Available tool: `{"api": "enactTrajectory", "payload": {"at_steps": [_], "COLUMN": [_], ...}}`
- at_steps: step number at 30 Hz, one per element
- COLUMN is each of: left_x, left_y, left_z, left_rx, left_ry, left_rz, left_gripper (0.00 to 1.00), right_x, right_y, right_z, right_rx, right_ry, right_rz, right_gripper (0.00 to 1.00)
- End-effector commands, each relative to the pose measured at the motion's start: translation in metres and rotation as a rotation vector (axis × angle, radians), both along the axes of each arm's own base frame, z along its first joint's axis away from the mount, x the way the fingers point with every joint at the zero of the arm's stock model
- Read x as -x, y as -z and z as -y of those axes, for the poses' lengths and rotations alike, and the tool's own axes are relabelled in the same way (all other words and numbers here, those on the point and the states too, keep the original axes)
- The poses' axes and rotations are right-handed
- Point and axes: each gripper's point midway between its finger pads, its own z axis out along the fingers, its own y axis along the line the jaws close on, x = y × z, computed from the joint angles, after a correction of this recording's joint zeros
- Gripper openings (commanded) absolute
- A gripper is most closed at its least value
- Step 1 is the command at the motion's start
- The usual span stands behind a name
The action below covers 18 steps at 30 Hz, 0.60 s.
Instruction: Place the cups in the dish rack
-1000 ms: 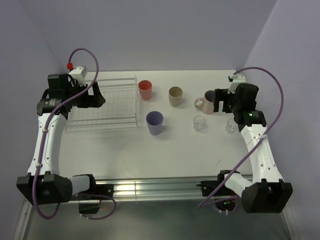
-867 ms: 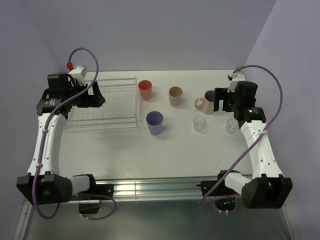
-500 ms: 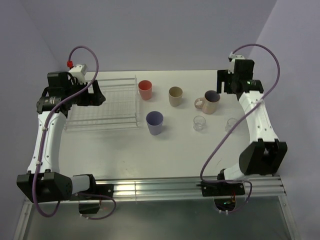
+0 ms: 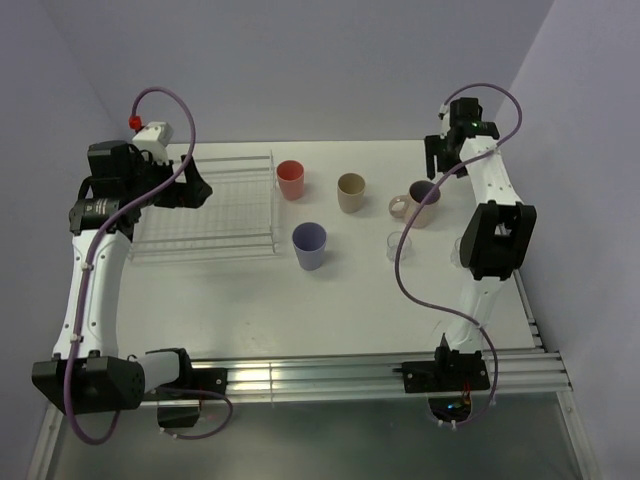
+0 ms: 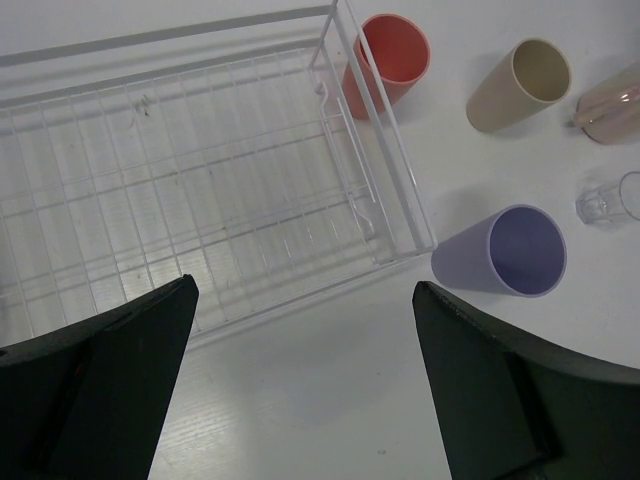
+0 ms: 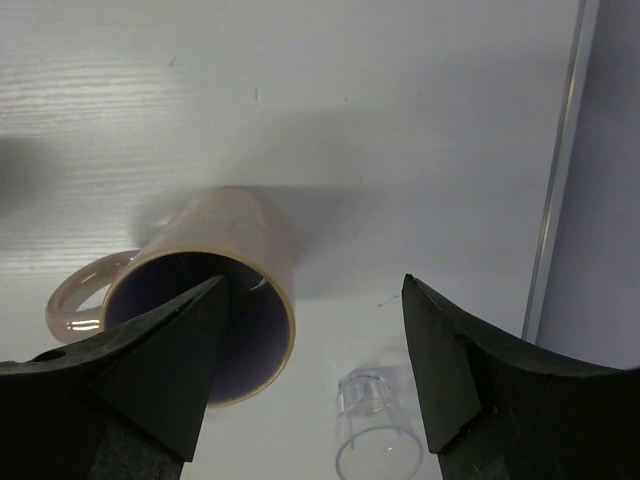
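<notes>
The clear dish rack [image 4: 235,210] stands at the back left and holds no cups; it fills the left wrist view [image 5: 200,190]. To its right stand a coral-red cup [image 4: 290,180], a tan cup [image 4: 351,192], a pale pink mug [image 4: 421,203], a lavender cup [image 4: 309,245] and a clear glass [image 4: 399,245]. My left gripper [image 4: 193,188] is open and empty above the rack's left part. My right gripper [image 4: 438,168] is open and empty, close above the mug [image 6: 215,270] at the table's back right. Another clear glass [image 6: 375,435] stands near the mug.
The table's right edge [image 6: 560,170] runs close beside the mug and glass. My right arm's lower link [image 4: 490,240] stands upright by the right-hand glass. The table's back edge meets the wall just behind the rack and the cups.
My right arm has swung down and back from beside the mug toward the far right corner, now hovering lower above it. My left gripper has barely moved. No cup has moved.
</notes>
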Motion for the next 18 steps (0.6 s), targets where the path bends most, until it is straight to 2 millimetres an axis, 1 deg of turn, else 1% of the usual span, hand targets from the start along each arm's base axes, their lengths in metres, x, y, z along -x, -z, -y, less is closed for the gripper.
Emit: {"api": "enactTrajectory", "payload": {"at_steps": [1, 2, 7, 12, 13, 15, 16, 18], "left_x": [-0.004, -0.004, -0.005, -0.007, -0.008, -0.01, -0.01, -0.012], "left_y": [-0.004, -0.004, 0.005, 0.008, 0.008, 0.009, 0.008, 0.008], "left_z": [0.001, 0.0, -0.002, -0.001, 0.0, 0.0, 0.001, 0.002], "left_rx": [-0.015, -0.02, -0.025, -0.019, -0.018, -0.015, -0.014, -0.01], "left_ry": [0.021, 0.013, 0.002, 0.011, 0.014, 0.018, 0.021, 0.026], "left_rz": [0.034, 0.032, 0.017, 0.012, 0.013, 0.011, 0.013, 0.01], "left_gripper": [0.99, 0.99, 0.99, 0.99, 0.99, 0.99, 0.99, 0.99], "right_x": [-0.001, -0.001, 0.008, 0.016, 0.018, 0.017, 0.02, 0.019], "right_y": [-0.005, 0.003, 0.018, 0.031, 0.038, 0.043, 0.051, 0.055], "right_z": [0.0, -0.001, 0.0, -0.001, -0.001, 0.0, -0.002, -0.002], "right_rx": [-0.006, -0.008, 0.007, 0.008, 0.006, 0.006, -0.004, -0.008], "right_ry": [-0.042, -0.056, -0.108, -0.137, -0.138, -0.138, -0.143, -0.146], "right_rz": [-0.034, -0.057, -0.127, -0.187, -0.216, -0.236, -0.27, -0.282], "right_gripper": [0.77, 0.77, 0.77, 0.76, 0.76, 0.76, 0.75, 0.73]}}
